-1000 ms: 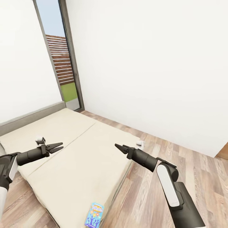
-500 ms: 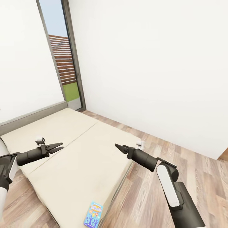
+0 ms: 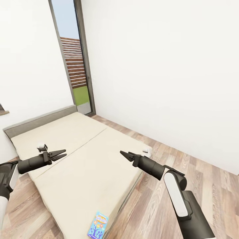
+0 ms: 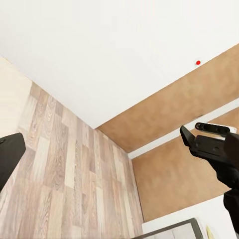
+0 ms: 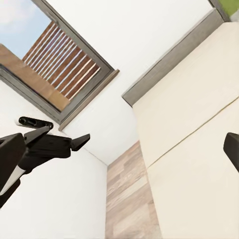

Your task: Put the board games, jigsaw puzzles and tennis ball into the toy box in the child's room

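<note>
Head view: one board game [image 3: 98, 225] lies flat on the bed [image 3: 83, 159], right at the near corner by the mattress edge. Blue printed lid, thin flat box. Second bed game isn't in frame. The table and toy box aren't visible here. Left gripper [image 3: 58, 154] hovers over the left side of the bed, fingers slightly parted, holding nothing. Right gripper [image 3: 127, 156] hangs over the bed's right part, also parted and empty. Both are well apart from the game.

Left wrist view: wood floor [image 4: 59, 164], white wall, brown panelling. The opposite arm's gripper [image 4: 199, 142] crosses the frame. No toys here.

Right wrist view: bed [image 5: 194, 149], window [image 5: 55, 64], the other arm's gripper [image 5: 59, 144] in frame, fingers apart. No game visible.

Handling guess: box is probably light, stiff cardboard, smooth lid, likely slippery. Lying flat on soft mattress, so there's no gap under it. Best hold looks like pinching across the narrow width at the edge overhanging or nearest the mattress rim, or tipping one long edge up first. Squeeze gently; the lid may flex or slide off.
</note>
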Available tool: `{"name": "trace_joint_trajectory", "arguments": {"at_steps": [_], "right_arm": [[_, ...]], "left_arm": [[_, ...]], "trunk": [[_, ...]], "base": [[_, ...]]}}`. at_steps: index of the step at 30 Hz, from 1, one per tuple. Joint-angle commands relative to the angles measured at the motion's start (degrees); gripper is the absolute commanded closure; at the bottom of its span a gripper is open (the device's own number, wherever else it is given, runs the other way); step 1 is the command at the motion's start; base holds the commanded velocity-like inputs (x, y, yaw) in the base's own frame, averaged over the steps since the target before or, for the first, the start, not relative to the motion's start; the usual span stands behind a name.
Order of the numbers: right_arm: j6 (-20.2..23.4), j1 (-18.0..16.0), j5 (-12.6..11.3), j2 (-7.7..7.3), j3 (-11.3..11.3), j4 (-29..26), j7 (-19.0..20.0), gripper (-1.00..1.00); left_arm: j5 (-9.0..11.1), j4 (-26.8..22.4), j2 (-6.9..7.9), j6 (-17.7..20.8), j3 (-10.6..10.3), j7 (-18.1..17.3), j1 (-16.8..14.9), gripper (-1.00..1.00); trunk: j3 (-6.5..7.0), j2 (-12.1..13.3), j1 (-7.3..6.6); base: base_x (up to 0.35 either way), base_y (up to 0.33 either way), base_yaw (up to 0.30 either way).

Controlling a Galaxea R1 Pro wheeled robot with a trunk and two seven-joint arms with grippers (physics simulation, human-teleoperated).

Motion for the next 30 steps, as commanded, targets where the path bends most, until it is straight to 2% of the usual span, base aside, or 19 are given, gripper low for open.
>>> {"name": "trace_joint_trajectory", "arguments": {"at_steps": [1, 20, 30], "right_arm": [[0.4, 0.0, -0.2, 0.03, -0.1, 0.0, 0.0, -1.00], [0.5, 0.0, -0.2, -0.06, -0.1, 0.0, 0.0, -1.00], [0.5, 0.0, -0.2, -0.10, 0.0, -0.1, 0.0, -1.00]], "left_arm": [[0.0, 0.0, 0.01, 0.6, 0.0, -0.2, 0.0, -1.00], [0.0, 0.0, 0.01, 0.6, 0.0, -0.2, 0.1, -1.00], [0.0, 0.0, -0.14, 0.6, -0.1, -0.1, 0.1, -1.00]], "trunk": [[-0.10, -0.1, 0.02], [-0.09, -0.1, 0.02], [0.11, -0.1, 0.02]], "base": [[0.004, -0.011, 0.017], [0.001, -0.097, 0.087], [0.000, -0.133, 0.162]]}}
